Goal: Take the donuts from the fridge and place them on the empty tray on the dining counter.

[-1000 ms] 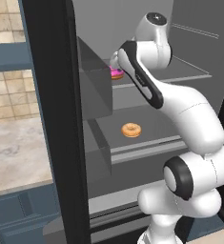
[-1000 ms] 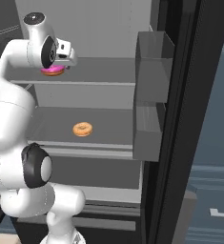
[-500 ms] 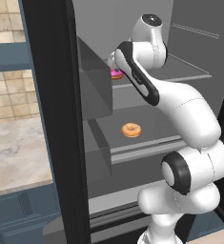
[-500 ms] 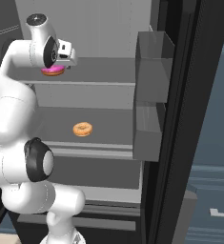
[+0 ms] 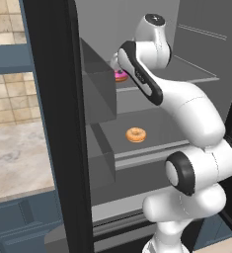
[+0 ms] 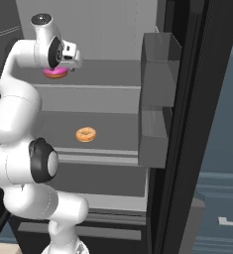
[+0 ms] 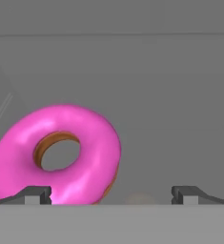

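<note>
The black fridge [image 5: 53, 123] stands open, showing grey shelves. The pink-frosted donut [image 7: 56, 155] lies on the upper shelf [image 6: 108, 74], close in front of my gripper [image 7: 111, 195]. The gripper is open, its fingertips [image 7: 37, 194] wide apart; the donut sits toward the left fingertip and is not clamped. From the base cameras, the pink donut [image 5: 121, 75] [image 6: 54, 73] shows just under my hand [image 6: 71, 55]. The orange-tan donut [image 5: 135, 134] [image 6: 86, 134] rests alone on the shelf below. The tray and the dining counter are out of view.
Translucent grey door bins [image 6: 157, 104] hang on the open right door [image 6: 187, 124], and further bins [image 5: 100, 94] on the left door. A marble-topped counter [image 5: 14, 153] with a tiled wall behind it lies left of the fridge.
My hand stays at the pink donut on the upper shelf; the arm's lower links have shifted only slightly. Neither donut has moved.
</note>
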